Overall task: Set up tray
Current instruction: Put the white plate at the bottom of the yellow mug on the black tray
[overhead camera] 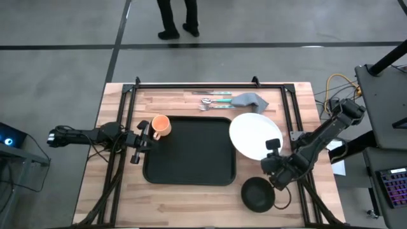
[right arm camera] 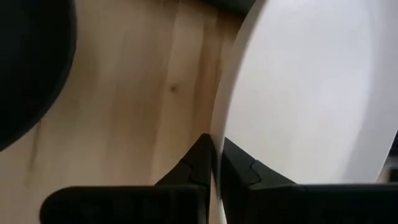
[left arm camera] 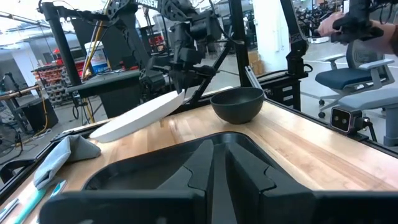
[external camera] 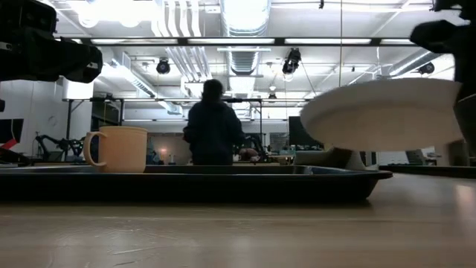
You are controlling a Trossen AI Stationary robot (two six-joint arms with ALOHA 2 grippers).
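The black tray (overhead camera: 187, 152) lies flat in the table's middle, and it also shows in the low view (external camera: 186, 182). An orange cup (overhead camera: 161, 124) stands upright on the tray's far left corner. My left gripper (overhead camera: 149, 135) hovers shut just beside the cup, over the tray's left edge. The white plate (overhead camera: 253, 135) hangs in the air by the tray's right edge. My right gripper (overhead camera: 272, 151) is shut on it. A dark bowl (overhead camera: 257, 194) sits on the table near the tray's near right corner. My right gripper pinches the plate's rim (right arm camera: 219, 140) between its two fingers, at the plate's near right side. It comes slanting from the table's far right. The plate (external camera: 383, 113) is lifted clear of the table and tilted, with the held side higher (left arm camera: 140, 115).
A grey cloth (overhead camera: 249, 100) and cutlery with green handles (overhead camera: 213, 100) lie along the far edge. A black frame runs around the table's sides. A person (overhead camera: 178, 16) stands beyond the far edge. Bare wood lies right of the plate and along the near edge.
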